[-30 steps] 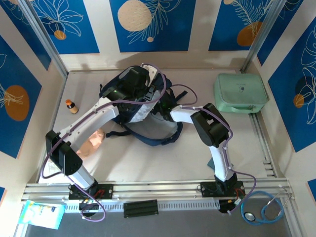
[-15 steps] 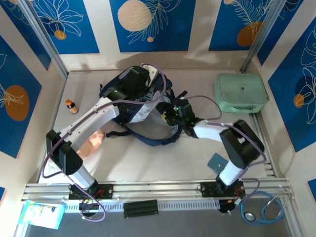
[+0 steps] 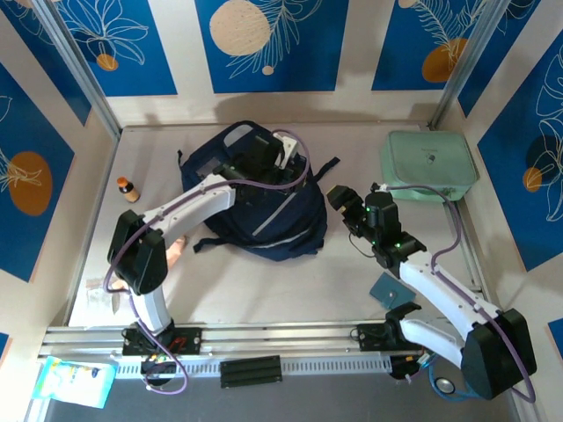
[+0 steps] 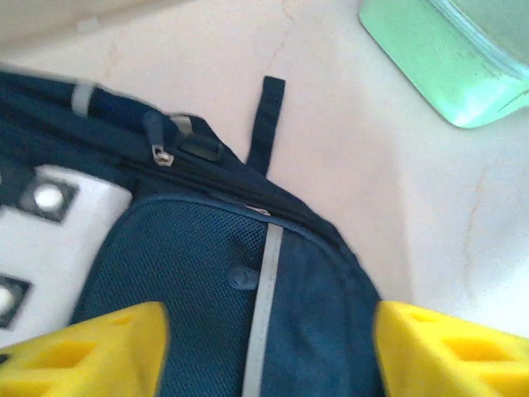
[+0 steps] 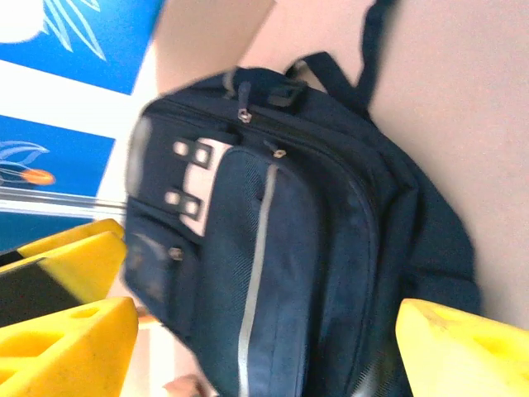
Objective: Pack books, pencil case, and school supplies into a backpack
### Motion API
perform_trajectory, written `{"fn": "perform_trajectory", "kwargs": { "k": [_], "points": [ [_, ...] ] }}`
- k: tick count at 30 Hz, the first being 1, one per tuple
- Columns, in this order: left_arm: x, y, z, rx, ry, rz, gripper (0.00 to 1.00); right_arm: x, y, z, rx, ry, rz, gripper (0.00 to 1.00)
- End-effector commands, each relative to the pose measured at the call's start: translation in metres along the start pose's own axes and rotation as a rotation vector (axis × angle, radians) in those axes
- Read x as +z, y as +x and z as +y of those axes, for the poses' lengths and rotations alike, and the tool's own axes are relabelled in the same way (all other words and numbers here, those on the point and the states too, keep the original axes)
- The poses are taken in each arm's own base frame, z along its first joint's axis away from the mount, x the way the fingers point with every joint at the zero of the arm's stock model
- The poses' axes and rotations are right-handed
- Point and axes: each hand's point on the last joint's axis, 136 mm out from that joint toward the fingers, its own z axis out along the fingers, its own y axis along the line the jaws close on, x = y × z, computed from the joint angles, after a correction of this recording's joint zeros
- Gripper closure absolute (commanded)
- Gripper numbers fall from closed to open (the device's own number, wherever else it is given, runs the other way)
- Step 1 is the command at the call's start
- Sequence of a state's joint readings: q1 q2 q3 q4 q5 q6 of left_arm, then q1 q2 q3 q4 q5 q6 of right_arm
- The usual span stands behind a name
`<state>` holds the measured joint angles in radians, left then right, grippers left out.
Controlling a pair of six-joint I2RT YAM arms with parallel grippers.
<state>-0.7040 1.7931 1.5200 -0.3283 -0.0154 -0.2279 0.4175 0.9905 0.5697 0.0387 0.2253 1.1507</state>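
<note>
at the far left we see a small bottle point(image 3: 128, 188) on the table point(image 3: 264, 281). right of it the backpack point(image 3: 264, 211) lies flat, left of the middle, with its front pocket facing up. the left gripper point(image 4: 269, 327) hangs just above this pocket, its jaws wide apart and holding nothing. further right, the right gripper point(image 5: 264, 331) is apart from the backpack and faces it, its jaws also wide apart and empty. the teal booklet point(image 3: 387, 287) lies on the table beside the right arm. the mint case point(image 3: 428, 165) sits in the far right corner.
</note>
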Motion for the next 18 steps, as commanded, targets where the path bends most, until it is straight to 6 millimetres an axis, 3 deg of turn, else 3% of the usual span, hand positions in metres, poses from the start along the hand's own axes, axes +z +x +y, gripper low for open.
{"fn": "perform_trajectory", "kwargs": {
  "k": [1, 5, 7, 14, 18],
  "points": [
    [-0.006, -0.006, 0.003, -0.098, 0.054, -0.051, 0.21, 0.001, 0.004, -0.005, -0.090, 0.066, 0.044, 0.17],
    [-0.024, 0.016, 0.045, -0.236, -0.005, -0.047, 0.16, 0.010, 0.012, -0.001, -0.122, 0.078, 0.113, 0.16],
    [-0.035, 0.036, 0.072, -0.329, -0.038, -0.031, 0.16, 0.015, 0.019, -0.001, -0.130, 0.087, 0.144, 0.17],
    [-0.072, 0.139, 0.155, -0.717, -0.161, 0.021, 0.19, 0.026, 0.045, -0.014, -0.126, 0.145, 0.218, 0.18],
    [-0.077, 0.177, 0.178, -0.888, -0.166, 0.013, 0.27, 0.031, 0.058, -0.015, -0.112, 0.155, 0.261, 0.18]
  ]
}}
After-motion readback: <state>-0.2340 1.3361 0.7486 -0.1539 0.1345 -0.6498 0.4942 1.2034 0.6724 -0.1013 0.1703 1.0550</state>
